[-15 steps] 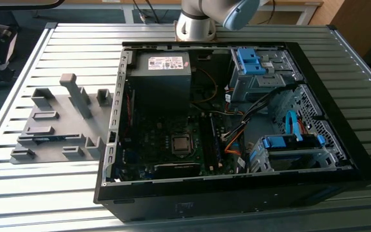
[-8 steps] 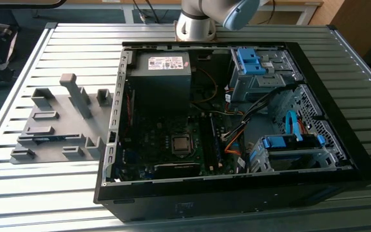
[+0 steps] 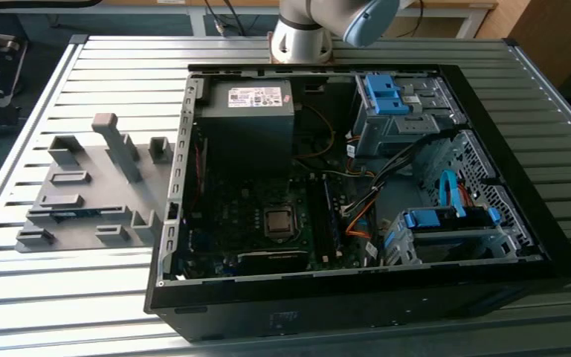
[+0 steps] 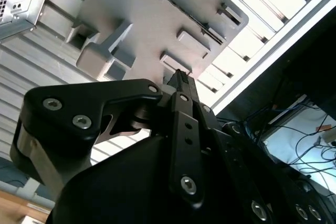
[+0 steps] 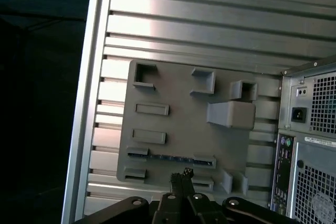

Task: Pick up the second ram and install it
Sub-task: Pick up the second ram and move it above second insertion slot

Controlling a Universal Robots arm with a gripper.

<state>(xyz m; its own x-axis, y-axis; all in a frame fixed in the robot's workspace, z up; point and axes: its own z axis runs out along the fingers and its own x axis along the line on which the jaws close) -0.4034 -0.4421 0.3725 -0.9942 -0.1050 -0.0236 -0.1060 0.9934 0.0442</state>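
Observation:
The second ram [image 5: 170,157] is a thin blue-green strip standing on edge between two grey end blocks of the grey holder plate [image 5: 178,124]. In the exterior view the ram [image 3: 72,213] sits near the front of that plate [image 3: 87,190], to the left of the open computer case [image 3: 365,193]. My gripper [image 5: 181,176] hangs well above the plate, its tips seen just short of the ram. The black fingers [image 4: 181,90] are shut together with nothing between them. The ram [image 4: 195,22] shows as a dark line on the plate.
The plate carries several raised grey blocks, one of them a tall post [image 3: 117,145]. The case's rear panel [image 5: 310,145], with its power socket, stands beside the plate. The slatted metal table [image 3: 87,297] ends in an edge rail [image 5: 86,103]. The arm's base [image 3: 300,33] stands behind the case.

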